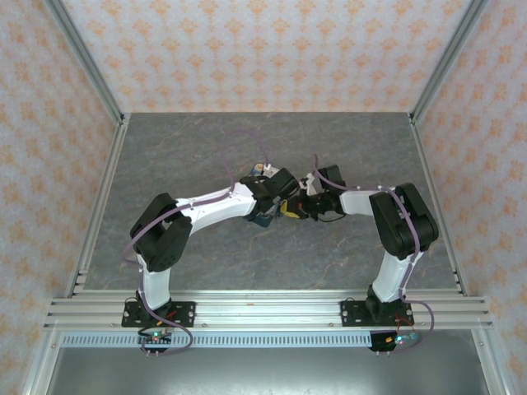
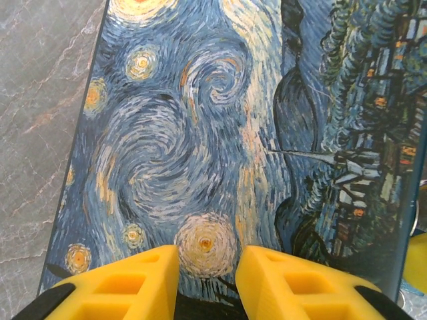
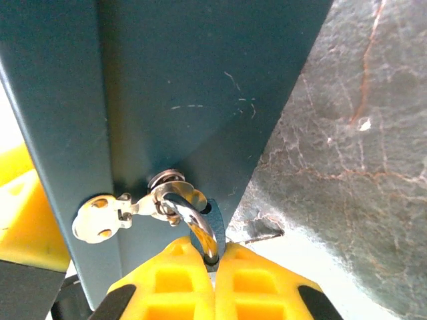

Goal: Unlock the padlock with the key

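Right wrist view: the right gripper [image 3: 215, 252] pinches shut on the padlock [image 3: 217, 215] at the hasp [image 3: 127, 210] of the painted box [image 3: 200, 87], probably steadying it for unlocking, while the left gripper [image 2: 207, 259], jaws narrowly apart, seems to brace the box's face.

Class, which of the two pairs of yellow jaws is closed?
The right gripper: its jaws pinch the padlock at its shackle. The left gripper has jaws apart over the painted box.
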